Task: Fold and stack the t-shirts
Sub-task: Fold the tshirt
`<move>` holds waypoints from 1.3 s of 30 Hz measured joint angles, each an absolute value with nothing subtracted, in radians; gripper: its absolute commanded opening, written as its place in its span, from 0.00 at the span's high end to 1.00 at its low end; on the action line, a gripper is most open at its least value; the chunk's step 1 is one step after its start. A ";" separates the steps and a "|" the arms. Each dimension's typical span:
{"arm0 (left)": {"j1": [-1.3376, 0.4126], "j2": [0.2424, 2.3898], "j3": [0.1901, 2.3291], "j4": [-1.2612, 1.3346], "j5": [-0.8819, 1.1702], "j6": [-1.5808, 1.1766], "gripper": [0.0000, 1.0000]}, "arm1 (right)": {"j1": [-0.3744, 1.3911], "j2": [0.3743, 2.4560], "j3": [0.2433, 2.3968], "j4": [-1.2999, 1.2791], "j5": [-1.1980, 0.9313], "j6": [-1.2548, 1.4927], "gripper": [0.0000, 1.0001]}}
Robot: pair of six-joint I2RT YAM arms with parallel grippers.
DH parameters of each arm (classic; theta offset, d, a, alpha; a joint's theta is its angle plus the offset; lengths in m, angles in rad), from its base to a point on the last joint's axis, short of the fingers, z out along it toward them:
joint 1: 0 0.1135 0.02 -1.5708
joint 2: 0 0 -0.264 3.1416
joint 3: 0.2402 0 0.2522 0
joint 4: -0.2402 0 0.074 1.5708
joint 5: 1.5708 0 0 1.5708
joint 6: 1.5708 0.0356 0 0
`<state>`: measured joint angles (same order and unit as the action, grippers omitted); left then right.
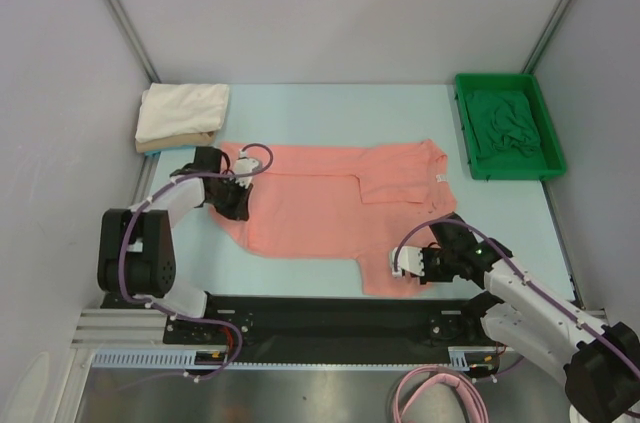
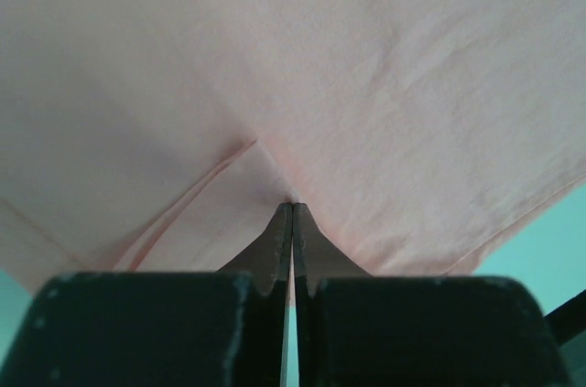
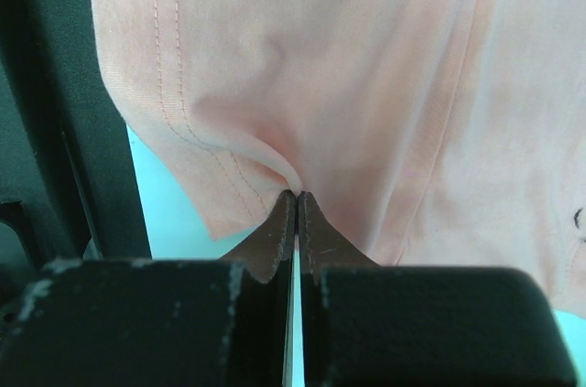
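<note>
Salmon-pink t-shirt lay spread flat across the middle of the pale blue table, collar to the right. I had my left gripper pinched shut on its left edge and my right gripper clamped on the near sleeve. At far left, a folded white t-shirt sat on a tan t-shirt. A dark green t-shirt lay crumpled in the green tray.

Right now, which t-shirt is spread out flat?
The salmon-pink cloth t-shirt, mid-table. The white t-shirt and tan t-shirt sit folded far left; the dark green t-shirt lies bunched in the green plastic tray.
</note>
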<state>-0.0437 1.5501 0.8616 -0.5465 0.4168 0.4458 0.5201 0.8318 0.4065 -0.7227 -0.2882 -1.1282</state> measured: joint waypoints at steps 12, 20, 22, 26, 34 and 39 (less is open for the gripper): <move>-0.008 1.064 0.719 -0.518 0.300 0.446 0.99 | 0.344 0.731 0.449 -0.755 -0.339 -1.110 1.00; 0.018 0.942 0.660 -0.563 0.192 0.454 0.99 | 0.220 0.725 0.563 -0.820 -0.446 -1.105 1.00; 0.020 0.916 0.649 -0.582 0.173 0.458 0.99 | 0.212 0.724 0.582 -0.834 -0.464 -1.097 1.00; 0.027 0.867 0.634 -0.603 0.133 0.475 1.00 | 0.205 0.721 0.613 -0.857 -0.487 -1.083 1.00; 0.049 0.861 0.633 -0.611 0.112 0.492 1.00 | 0.186 0.731 0.654 -0.854 -0.513 -1.042 1.00; 0.056 0.984 0.636 -0.576 0.112 0.498 1.00 | 0.145 0.834 0.704 -0.810 -0.541 -1.001 1.00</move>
<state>0.0563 0.9840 0.6357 -0.5762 0.1120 0.4976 0.1448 0.8345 0.7040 -0.8097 -0.5407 -1.0008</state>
